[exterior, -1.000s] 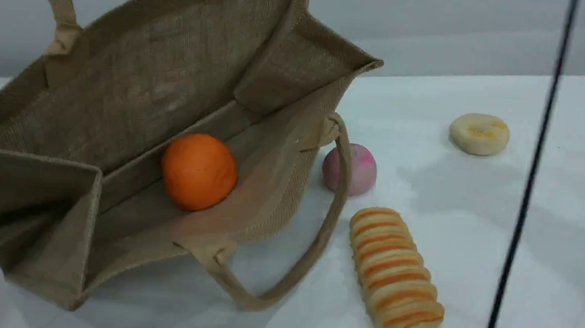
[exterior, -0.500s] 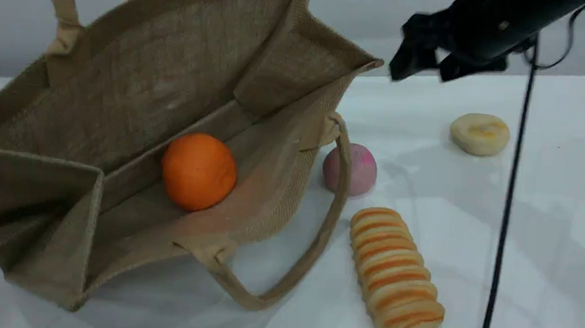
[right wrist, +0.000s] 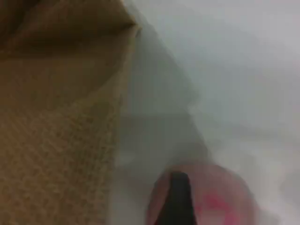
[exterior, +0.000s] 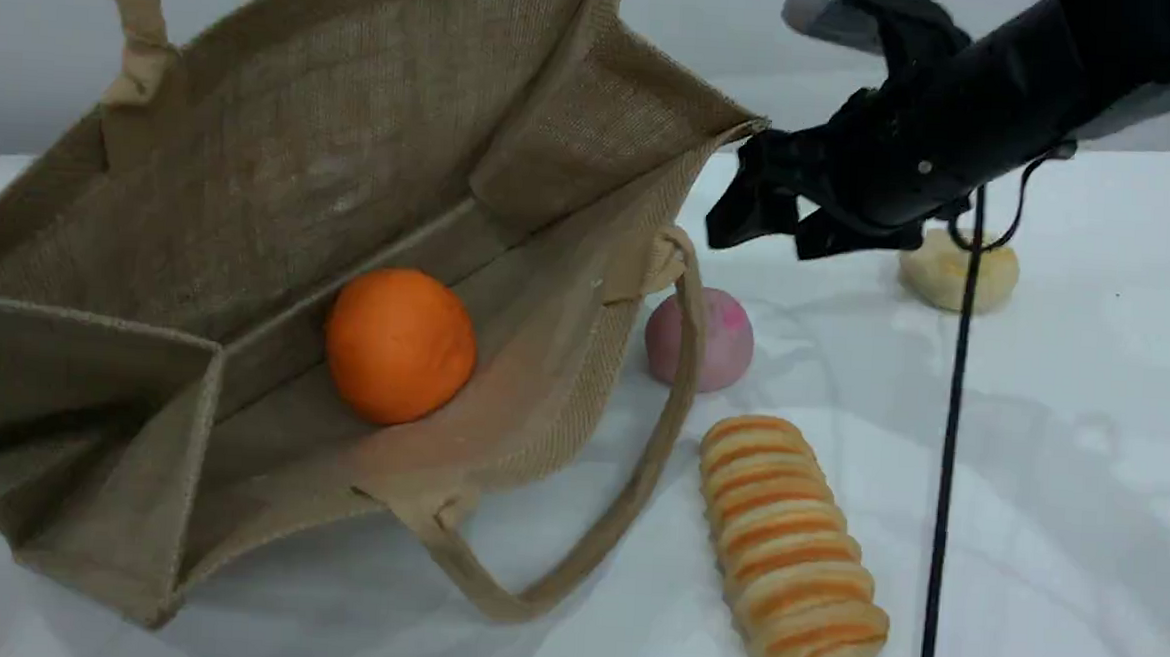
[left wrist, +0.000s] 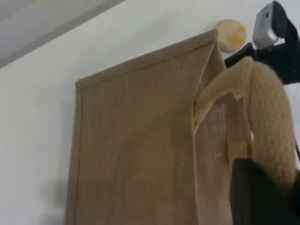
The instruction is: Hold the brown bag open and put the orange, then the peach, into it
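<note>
- One fruit is home: I see the orange (exterior: 399,345) lying inside the brown bag (exterior: 283,172).
- My left gripper (left wrist: 262,187) pinches the beige handle (left wrist: 269,117), propping the bag open.
- My right gripper (exterior: 766,213) hangs spread above the peach (exterior: 715,337), which sits on the table just beside the bag.
- I judge the peach smooth, light and prone to roll; I'd grip across its middle.

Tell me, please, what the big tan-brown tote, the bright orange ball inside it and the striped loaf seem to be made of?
The tan-brown tote looks like coarse woven jute: an open matte weave shows. The bright orange ball seems soft moulded foam or plastic, matte and faintly dimpled. The striped loaf looks like smooth foam or rubber, slightly glossy.
</note>
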Controlling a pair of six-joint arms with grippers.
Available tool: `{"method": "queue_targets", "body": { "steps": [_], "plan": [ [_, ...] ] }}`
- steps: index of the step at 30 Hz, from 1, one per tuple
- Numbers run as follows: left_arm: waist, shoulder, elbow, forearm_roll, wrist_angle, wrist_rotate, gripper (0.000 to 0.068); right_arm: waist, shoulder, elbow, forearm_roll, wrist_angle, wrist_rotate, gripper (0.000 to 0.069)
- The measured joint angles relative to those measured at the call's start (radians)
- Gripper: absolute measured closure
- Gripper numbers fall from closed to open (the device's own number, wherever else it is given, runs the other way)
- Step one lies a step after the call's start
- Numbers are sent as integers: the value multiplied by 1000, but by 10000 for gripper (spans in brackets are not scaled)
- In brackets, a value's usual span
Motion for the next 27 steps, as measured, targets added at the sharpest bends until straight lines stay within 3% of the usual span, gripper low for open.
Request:
{"method": "queue_targets", "body": {
  "steps": [10,19,22,24,27],
  "plan": [
    [0,0,0,0,0,-1,606,78,68,0,8,-18,-15,158],
    [0,0,0,-29,0,0,606,95,118,0,23,-59,-37,181],
    [0,0,0,-29,0,2,606,95,119,-1,19,-59,-37,253],
    [0,0,0,-31,0,3,606,95,118,-1,19,-61,-36,345],
    [0,0,0,-34,0,4,606,95,112,0,7,-57,-33,537]
  ]
}}
